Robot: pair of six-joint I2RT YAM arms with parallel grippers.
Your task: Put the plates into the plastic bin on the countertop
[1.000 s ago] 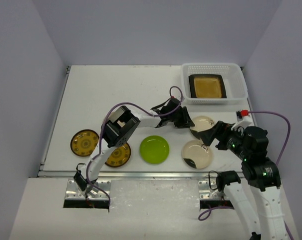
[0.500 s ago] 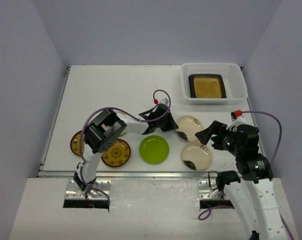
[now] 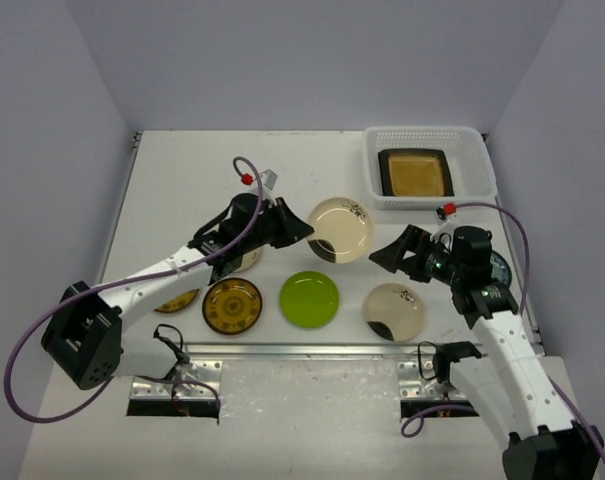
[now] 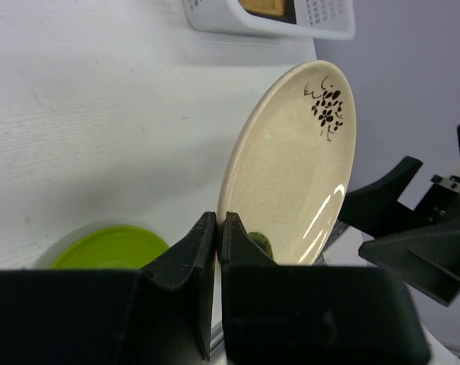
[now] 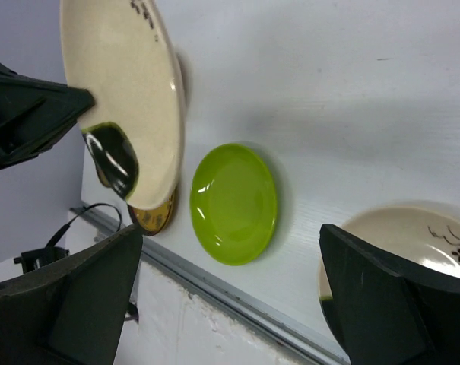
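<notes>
Since tips nearly touch, left pincer (image 4: 218, 225) apparently clamps cream plate (image 4: 290, 171).

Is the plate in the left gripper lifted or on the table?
Lifted: the left gripper pinches the cream plate by its rim, above the table.

- cream plate (image 3: 341, 228), upper centre: dark sprig motif, dark glossy blotch at the rim
- second cream plate (image 3: 394, 309), lower right: dark sprig and blotch too
- lime green plate (image 3: 309, 298): plain
- round plate (image 3: 232, 305), lower left: brown-gold, patterned
- square plate (image 3: 416, 173): amber centre, dark rim
- plastic bin (image 3: 479, 170): white, perforated
- countertop (image 3: 202, 180): plain white
</notes>
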